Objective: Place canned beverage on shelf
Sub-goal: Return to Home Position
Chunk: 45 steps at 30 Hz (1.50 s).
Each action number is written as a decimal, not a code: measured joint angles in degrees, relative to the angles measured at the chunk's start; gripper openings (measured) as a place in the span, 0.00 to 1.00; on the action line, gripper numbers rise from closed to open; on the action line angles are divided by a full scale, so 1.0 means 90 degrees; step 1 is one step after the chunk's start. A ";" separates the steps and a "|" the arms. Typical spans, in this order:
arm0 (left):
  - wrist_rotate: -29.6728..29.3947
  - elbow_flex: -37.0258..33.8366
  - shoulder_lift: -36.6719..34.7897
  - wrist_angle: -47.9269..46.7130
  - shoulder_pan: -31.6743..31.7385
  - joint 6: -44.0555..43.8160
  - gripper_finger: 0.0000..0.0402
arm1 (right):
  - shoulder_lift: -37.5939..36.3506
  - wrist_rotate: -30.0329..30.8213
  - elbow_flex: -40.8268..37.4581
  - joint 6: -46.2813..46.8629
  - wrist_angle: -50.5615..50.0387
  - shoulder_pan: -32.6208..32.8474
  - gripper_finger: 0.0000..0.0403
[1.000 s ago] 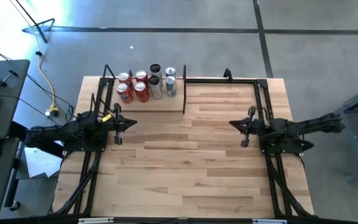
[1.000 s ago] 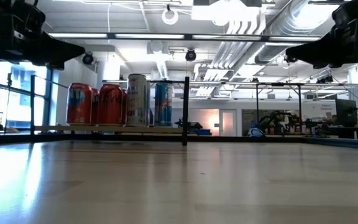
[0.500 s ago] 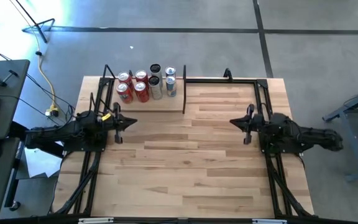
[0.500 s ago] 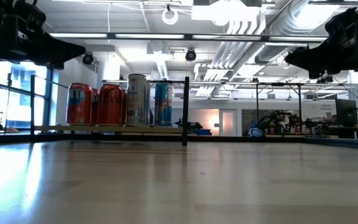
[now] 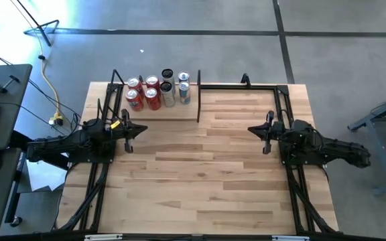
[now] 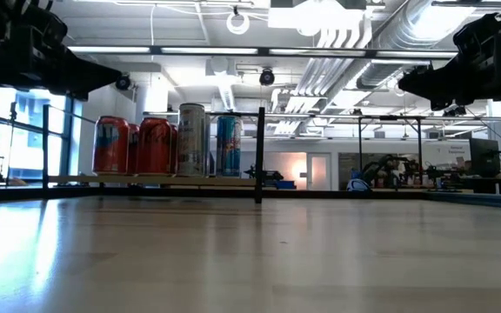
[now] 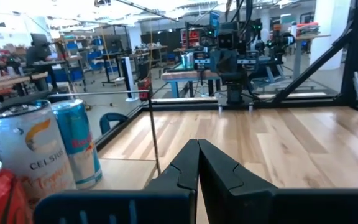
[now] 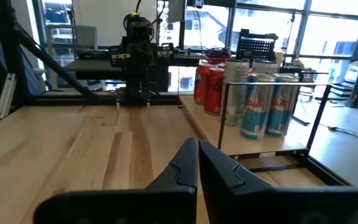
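Bright overhead lighting, perhaps mild glare.

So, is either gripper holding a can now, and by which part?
Nothing is held: the left gripper and right gripper are shut and empty; the cans stand on the shelf.

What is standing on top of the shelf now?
Two rows of four stand on the shelf: four red cans, two tall cans, two blue cans beside the end panel. In the low view the nearer cans mostly hide those behind.
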 joint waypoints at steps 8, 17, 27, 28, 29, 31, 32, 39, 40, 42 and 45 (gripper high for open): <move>0.0012 0.0001 0.0000 -0.0037 -0.0005 -0.0474 0.00 | 0.0021 0.0069 -0.0002 0.0044 0.0011 -0.0021 0.00; -0.0038 0.0000 0.0007 -0.0148 -0.0007 -0.0463 0.00 | 0.0022 0.0752 -0.0005 -0.0258 0.0049 -0.0021 0.00; -0.0038 0.0000 0.0024 -0.0153 -0.0007 -0.0487 0.00 | 0.0022 0.0714 -0.0005 0.0282 0.0049 -0.0021 0.00; -0.0038 0.0000 0.0024 -0.0153 -0.0007 -0.0487 0.00 | 0.0022 0.0714 -0.0005 0.0260 0.0049 -0.0021 0.00; -0.0038 0.0000 0.0024 -0.0153 -0.0007 -0.0487 0.00 | 0.0022 0.0714 -0.0005 0.0258 0.0049 -0.0021 0.00; -0.0038 0.0000 0.0024 -0.0153 -0.0007 -0.0487 0.00 | 0.0022 0.0712 -0.0007 0.0282 0.0049 -0.0021 0.00; -0.0038 0.0000 0.0024 -0.0153 -0.0007 -0.0487 0.00 | 0.0022 0.0710 -0.0007 0.0282 0.0049 -0.0021 0.00; -0.0038 0.0000 0.0024 -0.0153 -0.0007 -0.0488 0.01 | 0.0022 0.0687 -0.0007 0.0267 0.0049 -0.0021 0.00; -0.0038 0.0001 0.0024 -0.0153 -0.0007 -0.0487 0.01 | 0.0022 0.0687 -0.0007 0.0267 0.0049 -0.0021 0.00; -0.0038 0.0000 0.0024 -0.0153 -0.0007 -0.0488 0.01 | 0.0022 0.0687 -0.0007 0.0267 0.0049 -0.0021 0.00; -0.0038 0.0000 0.0024 -0.0153 -0.0010 -0.0488 0.01 | 0.0022 0.0689 -0.0007 0.0267 0.0049 -0.0021 0.00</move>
